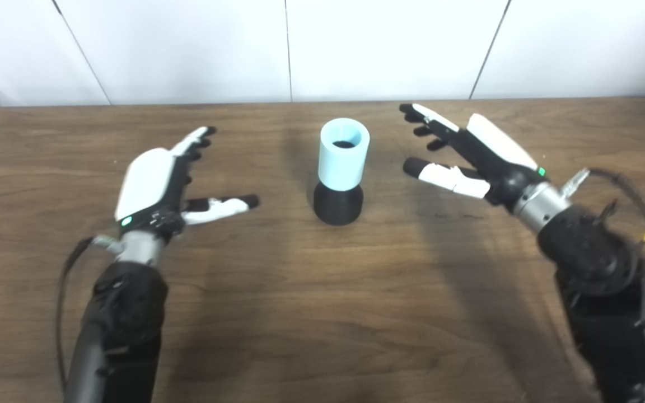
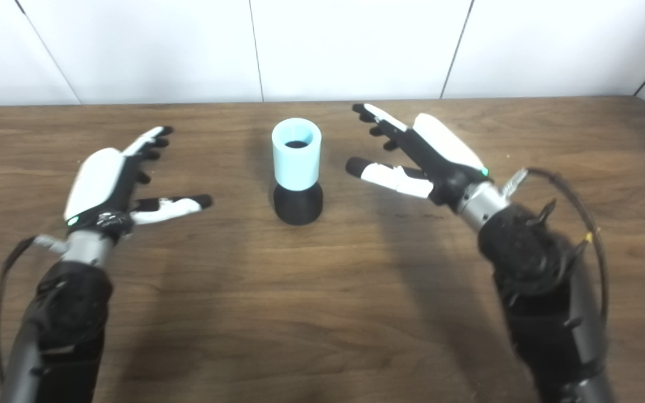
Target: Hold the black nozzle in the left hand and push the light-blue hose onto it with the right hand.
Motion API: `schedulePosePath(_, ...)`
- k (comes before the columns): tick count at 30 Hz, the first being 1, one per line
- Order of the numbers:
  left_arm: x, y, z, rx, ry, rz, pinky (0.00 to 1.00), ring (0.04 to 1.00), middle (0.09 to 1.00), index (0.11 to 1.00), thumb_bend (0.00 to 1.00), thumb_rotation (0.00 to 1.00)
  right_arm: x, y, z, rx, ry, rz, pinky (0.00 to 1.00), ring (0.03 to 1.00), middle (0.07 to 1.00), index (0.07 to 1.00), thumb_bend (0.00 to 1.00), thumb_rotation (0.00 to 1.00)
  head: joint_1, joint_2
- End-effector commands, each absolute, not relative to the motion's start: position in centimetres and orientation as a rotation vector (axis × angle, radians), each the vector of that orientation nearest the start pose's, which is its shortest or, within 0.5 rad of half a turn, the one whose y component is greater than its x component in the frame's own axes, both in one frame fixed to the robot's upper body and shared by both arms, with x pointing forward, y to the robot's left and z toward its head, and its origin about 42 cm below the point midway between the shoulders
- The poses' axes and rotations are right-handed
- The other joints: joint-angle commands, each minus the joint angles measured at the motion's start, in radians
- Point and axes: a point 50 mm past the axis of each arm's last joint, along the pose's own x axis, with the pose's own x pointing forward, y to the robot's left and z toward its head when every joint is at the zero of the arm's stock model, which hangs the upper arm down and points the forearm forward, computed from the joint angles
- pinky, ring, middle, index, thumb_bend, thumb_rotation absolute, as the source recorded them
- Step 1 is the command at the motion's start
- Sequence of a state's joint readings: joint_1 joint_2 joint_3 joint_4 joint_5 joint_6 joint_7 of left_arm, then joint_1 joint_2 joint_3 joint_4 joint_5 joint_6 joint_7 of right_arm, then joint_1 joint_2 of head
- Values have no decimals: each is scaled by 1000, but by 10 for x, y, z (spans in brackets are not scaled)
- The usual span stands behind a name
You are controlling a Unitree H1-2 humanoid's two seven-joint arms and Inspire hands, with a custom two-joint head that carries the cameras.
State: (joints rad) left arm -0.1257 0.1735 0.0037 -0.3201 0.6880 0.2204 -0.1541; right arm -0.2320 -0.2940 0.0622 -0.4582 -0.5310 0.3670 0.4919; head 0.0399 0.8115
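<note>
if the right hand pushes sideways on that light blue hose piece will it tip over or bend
The light-blue hose looks like a thick-walled, rigid sleeve, so it probably won't bend. It stands upright on the black nozzle, a tall stack with a small footprint, so a high sideways push would likely tip it.

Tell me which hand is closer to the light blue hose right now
Right, though only slightly. The right hand hangs open just beside the light-blue hose, its thumb pointing at it. The left hand is open on the other side, a little farther off, nearer the black nozzle.
</note>
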Motion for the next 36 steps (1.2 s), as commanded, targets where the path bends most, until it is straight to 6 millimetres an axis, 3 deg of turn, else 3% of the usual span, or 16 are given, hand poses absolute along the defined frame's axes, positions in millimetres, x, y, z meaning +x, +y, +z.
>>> schedulePosePath(1, 301, 252, 219, 739, -262, 96, 644, 777, 837, 883, 854, 458, 318, -244, 260, -776, -214, 219, 804, 873, 917, 960, 533, 1000, -1, -1)
schedulePosePath(6, 282, 264, 206, 596, -295, 187, 611, 722, 783, 816, 684, 442, 310, -240, 234, -591, -165, 186, 741, 853, 905, 946, 579, 1000, -7, -3)
schedulePosePath(9, 271, 264, 199, 546, -285, 196, 594, 711, 780, 799, 561, 473, 306, -237, 219, -474, -137, 175, 746, 875, 924, 959, 556, 1000, -7, -3)
schedulePosePath(11, 265, 261, 197, 548, -253, 174, 641, 755, 803, 817, 449, 558, 306, -236, 212, -420, -127, 168, 775, 903, 937, 963, 538, 1000, -18, -8)
schedulePosePath(15, 254, 254, 189, 447, -175, 115, 729, 832, 858, 880, 337, 712, 307, -235, 197, -338, -81, 151, 816, 936, 950, 975, 537, 1000, -19, -14)
schedulePosePath(18, 257, 254, 176, 337, -155, 96, 799, 883, 903, 915, 377, 789, 304, -236, 185, -306, -51, 163, 852, 949, 956, 983, 485, 1000, -8, -27)
schedulePosePath(21, 266, 258, 165, 289, -146, 103, 836, 885, 908, 926, 441, 819, 304, -240, 173, -297, -47, 164, 867, 944, 952, 973, 497, 1000, -9, -31)
schedulePosePath(26, 278, 262, 151, 175, -122, 127, 781, 816, 858, 944, 485, 787, 313, -246, 155, -259, -72, 119, 801, 896, 919, 962, 477, 1000, -17, -61)
schedulePosePath(31, 285, 256, 144, 197, -135, 139, 757, 797, 844, 920, 444, 702, 321, -249, 144, -158, -80, 71, 782, 888, 904, 963, 452, 1000, 6, -92)
schedulePosePath(36, 287, 257, 138, 206, -141, 139, 793, 808, 847, 912, 383, 701, 325, -253, 138, -157, -134, 30, 738, 836, 857, 948, 394, 1000, 21, -117)
